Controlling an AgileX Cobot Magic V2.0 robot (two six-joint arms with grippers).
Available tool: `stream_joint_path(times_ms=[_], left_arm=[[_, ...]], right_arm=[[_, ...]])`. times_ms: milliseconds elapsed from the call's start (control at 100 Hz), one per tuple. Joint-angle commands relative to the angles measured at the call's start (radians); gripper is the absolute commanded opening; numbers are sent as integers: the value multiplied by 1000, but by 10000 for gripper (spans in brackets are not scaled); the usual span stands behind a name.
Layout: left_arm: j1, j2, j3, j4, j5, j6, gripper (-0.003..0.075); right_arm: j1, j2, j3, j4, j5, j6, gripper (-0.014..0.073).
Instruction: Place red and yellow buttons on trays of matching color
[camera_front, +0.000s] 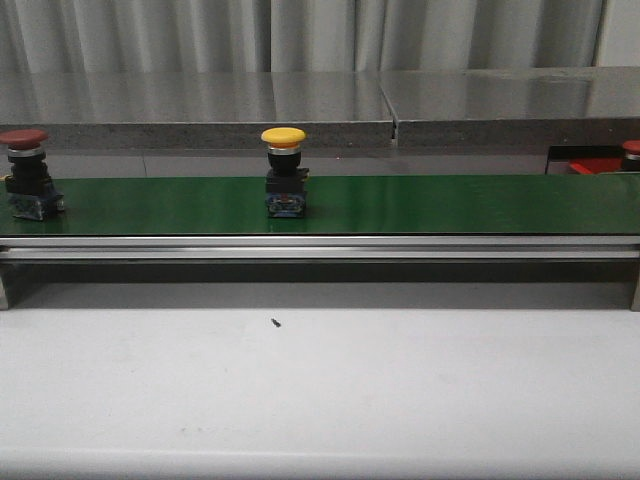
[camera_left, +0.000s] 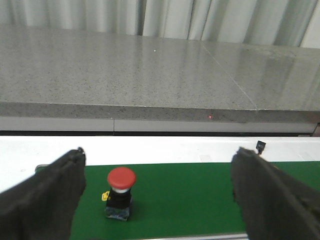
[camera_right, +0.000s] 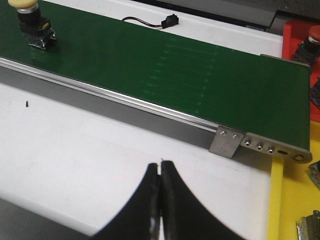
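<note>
Two buttons on belt: both stand upright on the green belt (camera_front: 420, 205), well apart from each other.
Red button (camera_front: 24, 172): at the far left end of the belt in the front view; domed red cap over a dark body with a blue base. In the left wrist view it sits between the two fingers' lines, apart from both.
Yellow button (camera_front: 284, 170): near the middle of the belt, slightly left of centre; yellow cap, dark body, blue base.
Third button (camera_right: 314, 34): red cap only partly visible, on the red tray (camera_right: 291, 39) beyond the right end of the belt.
Yellow tray (camera_right: 292, 200): beside the belt's right end, seen in the right wrist view; small items at its edge too cropped to identify.
Left gripper (camera_left: 157, 192): fingers spread wide, released, holding nothing, above the belt's edge.
Right gripper (camera_right: 160, 200): fingers pressed together, clenched on nothing, over the white table (camera_front: 320, 390) in front of the belt.
Table: one small dark speck (camera_front: 274, 322) lies on it.
Cable connector (camera_right: 170, 21): on the white surface behind the belt.
</note>
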Motion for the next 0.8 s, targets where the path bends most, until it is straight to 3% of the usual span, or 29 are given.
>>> stream_joint_path(times_ms=[0,90,300,600,700,790], left_arm=[[-8,-111,59,-12,-81,2,477],[-8,-193,135,-13,-81,2,370],[-8,-299,263,-17,-85,2,-22],[-8,-300,280,-17,-85,2,-19],[-8,-300,280,-17,-85,2,-19],[-8,-300,280,-17,-85,2,-19]], right_arm=[[2,-4,-27,10,-59,-2,-97],[2,-4,-27,10,-59,-2,-97],[2,-4,-27,10,-85,-2,-97],[2,-4,-27,51,-73,-2,-84],[2,-4,-27,61,-67,-2,31],[2,-4,-27,85,-65,-2,226]])
